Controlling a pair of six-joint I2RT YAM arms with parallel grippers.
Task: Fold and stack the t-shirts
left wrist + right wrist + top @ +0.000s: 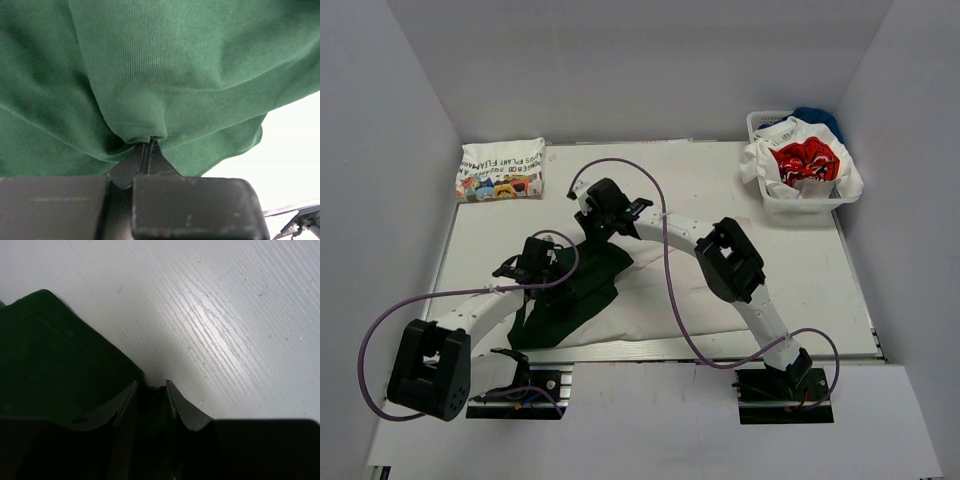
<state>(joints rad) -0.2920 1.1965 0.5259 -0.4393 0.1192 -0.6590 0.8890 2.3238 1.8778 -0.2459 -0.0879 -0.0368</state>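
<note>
Top view: the green tee [595, 285] lies on the tabletop [700, 180] near the front edge, between both arms. A folded tee [500, 170] sits far left. More tees fill the basket [805, 206].

Left wrist: the left gripper [146, 145] is clamped on a pinch of green cloth. Keep it firm.

Right wrist: the right gripper [151, 384] has its jaws narrowly apart at the tee's edge, and a grip cannot be confirmed. Verify that cloth sits between the jaws, then move both grippers together, keeping the edge taut.

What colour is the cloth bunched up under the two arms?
Dark green. The t-shirt shows best in the left wrist view.
</note>
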